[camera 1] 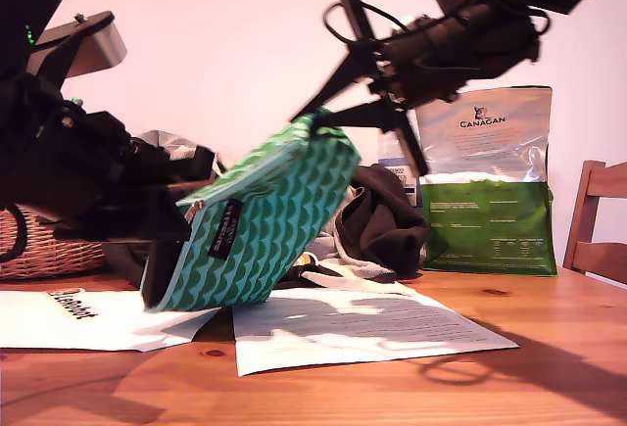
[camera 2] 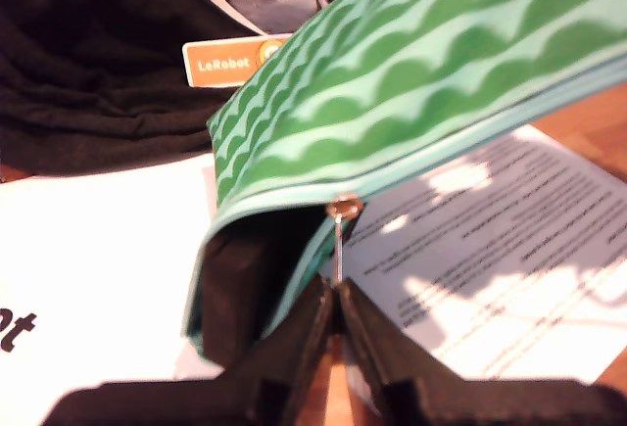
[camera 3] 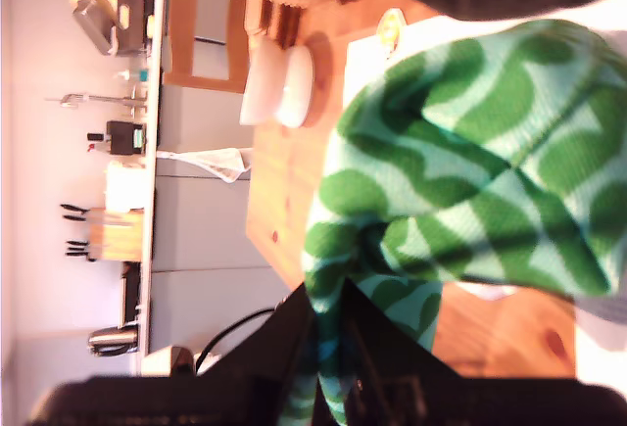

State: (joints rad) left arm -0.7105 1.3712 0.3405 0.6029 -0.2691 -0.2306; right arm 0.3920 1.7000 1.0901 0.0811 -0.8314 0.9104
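Green wave-patterned fabric pouch hangs tilted over white printed sheets on wooden tabletop. My first claw clenches its zipper pull, and my second claw grips its upper corner. Dark clothing heap lies behind.

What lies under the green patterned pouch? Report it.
Visible: printed paper sheets on the wooden table. The pouch, pinched by my first gripper and my second gripper, hides where the sheets meet.
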